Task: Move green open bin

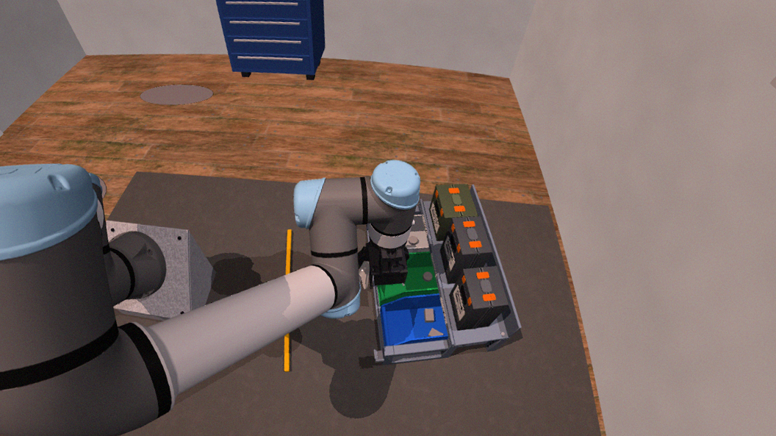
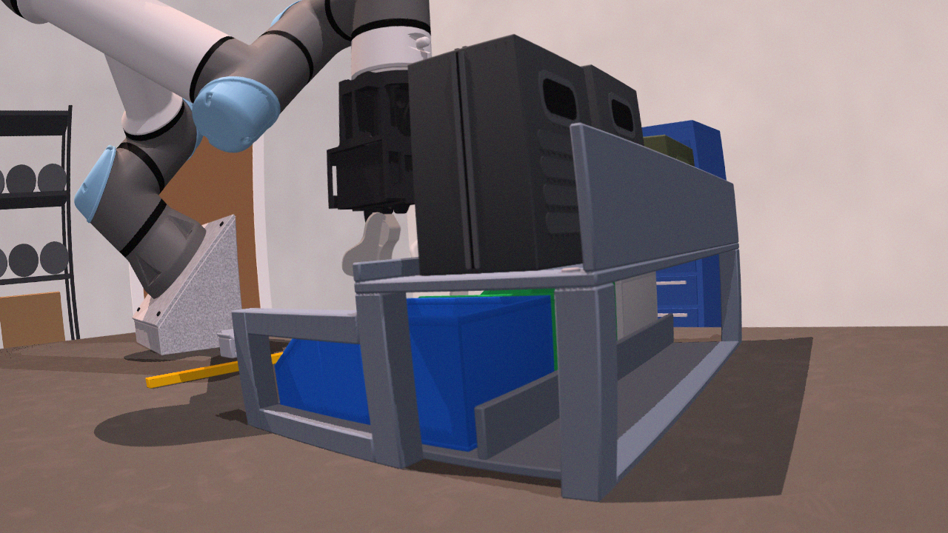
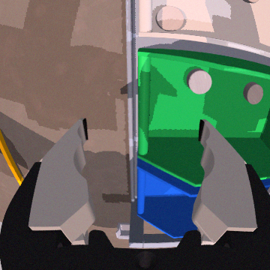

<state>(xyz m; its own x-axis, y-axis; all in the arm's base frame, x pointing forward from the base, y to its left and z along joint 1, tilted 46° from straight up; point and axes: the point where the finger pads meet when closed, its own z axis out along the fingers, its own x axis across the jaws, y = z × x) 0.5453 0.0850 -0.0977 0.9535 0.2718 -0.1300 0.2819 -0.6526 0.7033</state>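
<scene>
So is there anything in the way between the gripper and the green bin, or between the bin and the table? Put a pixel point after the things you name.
Nothing visible separates the open gripper (image 1: 385, 286) (image 2: 387, 265) (image 3: 143, 120) from the green bin (image 1: 418, 279) (image 2: 520, 292) (image 3: 169, 150). Toward the table, the shelf's front rail (image 1: 377, 324) (image 3: 133, 169) runs along the bin's front, so it probably needs lifting over.

Likely a workshop, blue drawer cabinet, parts bins, robot arm
</scene>
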